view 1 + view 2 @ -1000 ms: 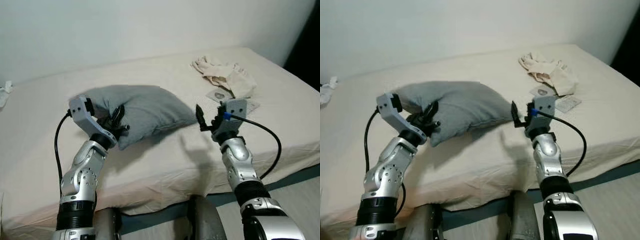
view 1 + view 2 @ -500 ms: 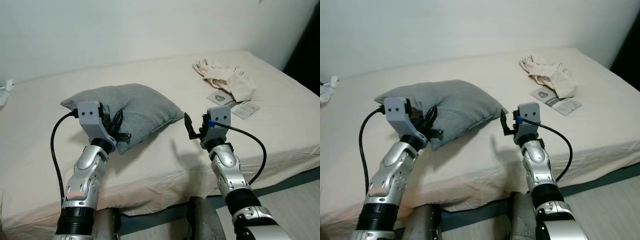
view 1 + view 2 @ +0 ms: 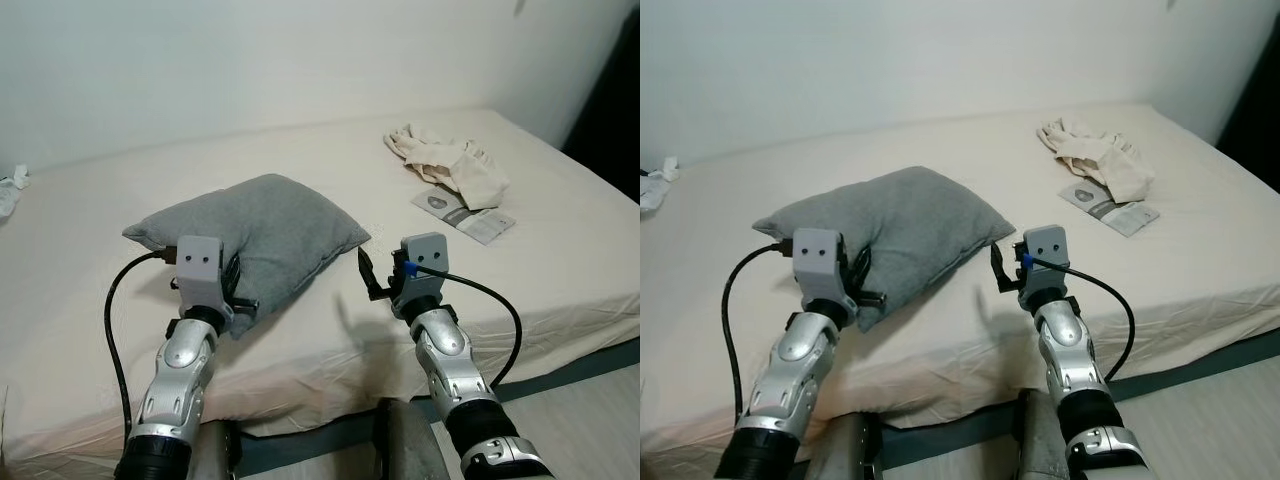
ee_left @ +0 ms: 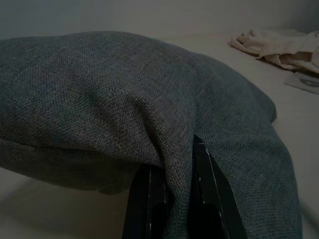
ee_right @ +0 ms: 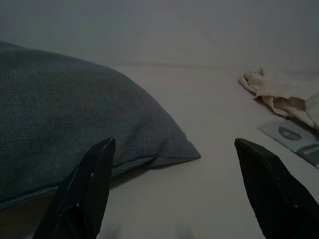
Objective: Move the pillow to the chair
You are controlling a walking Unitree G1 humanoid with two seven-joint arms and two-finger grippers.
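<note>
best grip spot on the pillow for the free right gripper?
Probably the pillow's near right corner, approached level from the right. That corner tapers thin, right in front of the open right gripper. The left gripper pinches the near left edge.

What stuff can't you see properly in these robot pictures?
- Left claw: left wrist view, tips buried in the grey fabric pillow.
- Printed leaflet on the cream bed sheet: head views, words too small.
- Cream crumpled cloth: right wrist view, cut by the edge.
</note>
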